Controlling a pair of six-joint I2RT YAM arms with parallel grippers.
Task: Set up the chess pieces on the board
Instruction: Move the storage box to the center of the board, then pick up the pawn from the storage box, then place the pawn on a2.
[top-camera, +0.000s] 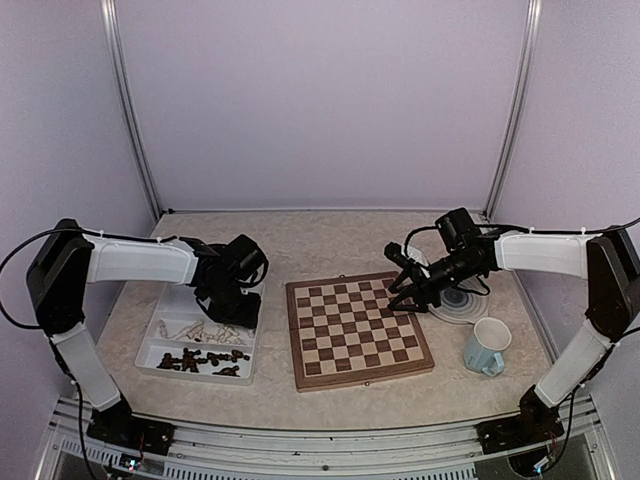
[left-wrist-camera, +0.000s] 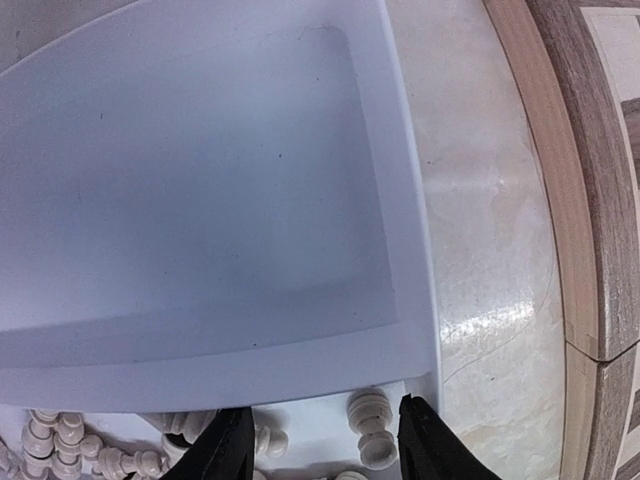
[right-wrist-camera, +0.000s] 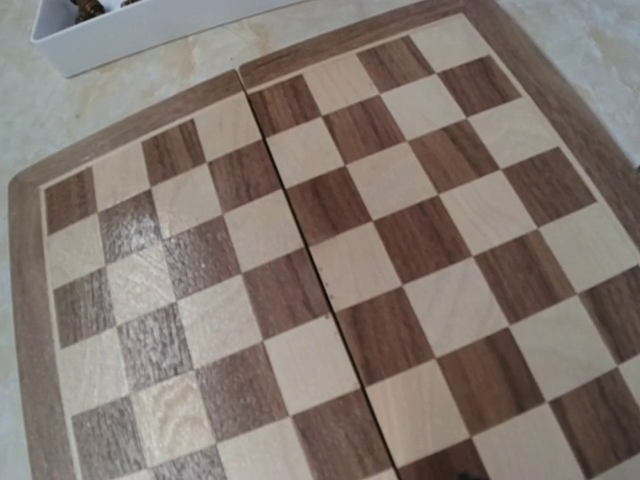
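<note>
Chess pieces (top-camera: 205, 358) lie in the white tray (top-camera: 180, 298) under the open left hand (left-wrist-camera: 320, 452), while the right hand (top-camera: 402, 283), fingers apart and empty, hovers over the board's (top-camera: 355, 335) right edge.

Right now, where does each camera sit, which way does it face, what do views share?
Top external: above and behind the arm bases, facing down and forward over the table: chessboard, white tray, mug; both arms show whole.
Left wrist: on the left arm, facing down into the tray, cream chess pieces at bottom; its black fingers show.
Right wrist: on the right arm, facing down on the bare chessboard; its fingers not clearly seen.
Shared: both wrist views catch chessboard and tray.
</note>
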